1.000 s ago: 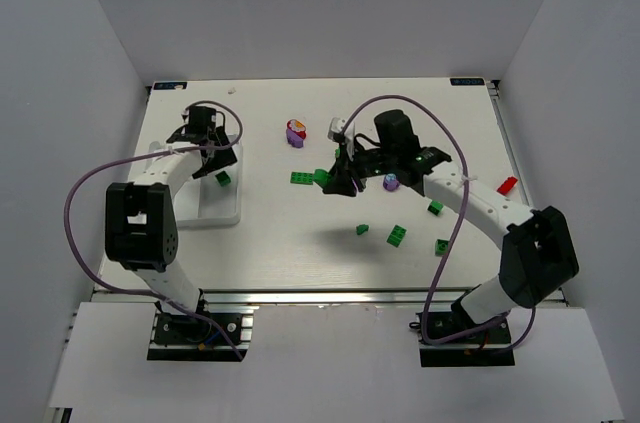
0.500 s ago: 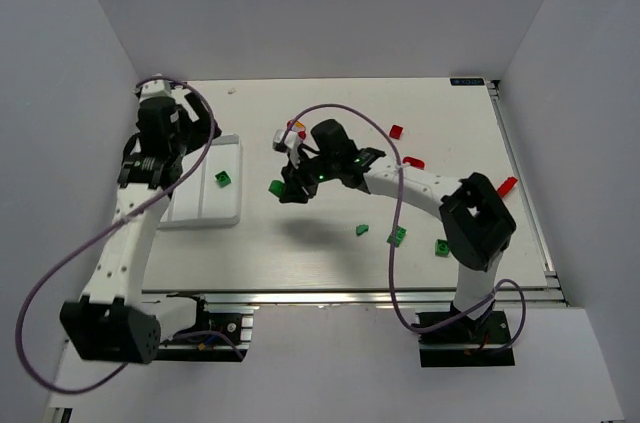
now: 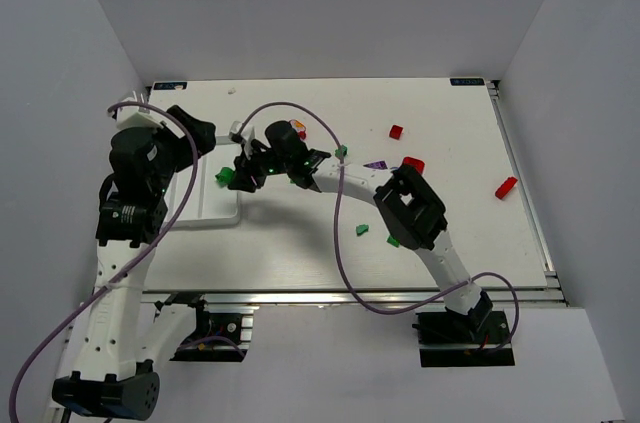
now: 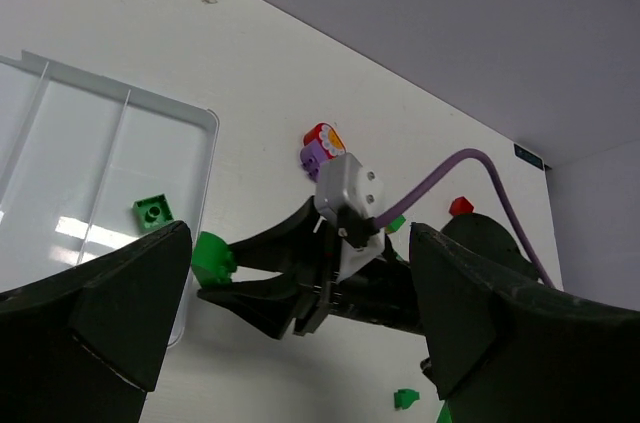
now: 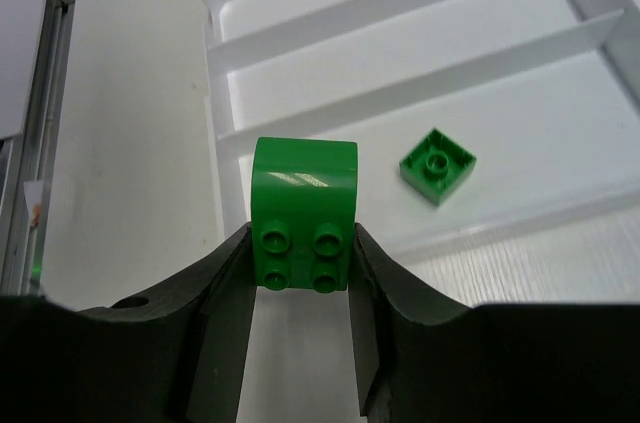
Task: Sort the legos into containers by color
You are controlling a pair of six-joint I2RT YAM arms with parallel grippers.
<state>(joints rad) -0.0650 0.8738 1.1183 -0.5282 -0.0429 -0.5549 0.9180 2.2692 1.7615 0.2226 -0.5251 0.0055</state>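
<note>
My right gripper (image 3: 238,175) is shut on a green brick (image 5: 305,213), held over the right edge of the white compartment tray (image 3: 195,205). The held brick also shows in the top view (image 3: 225,176) and the left wrist view (image 4: 212,255). One small green brick (image 5: 437,164) lies in a tray compartment. My left gripper (image 3: 190,128) is open and empty, raised above the tray's far side; in its own view the right gripper (image 4: 260,278) lies between its fingers (image 4: 110,313).
A rounded purple brick with red and white parts (image 3: 297,128) sits behind the right gripper. Red bricks (image 3: 396,131) (image 3: 412,163) (image 3: 506,187), a purple piece (image 3: 375,164) and green bricks (image 3: 362,229) (image 3: 393,240) are scattered to the right. The right arm's purple cable loops over the middle.
My right arm has swung left across the table, carrying the green brick to the tray's edge. My left arm has lifted up and back from the tray.
</note>
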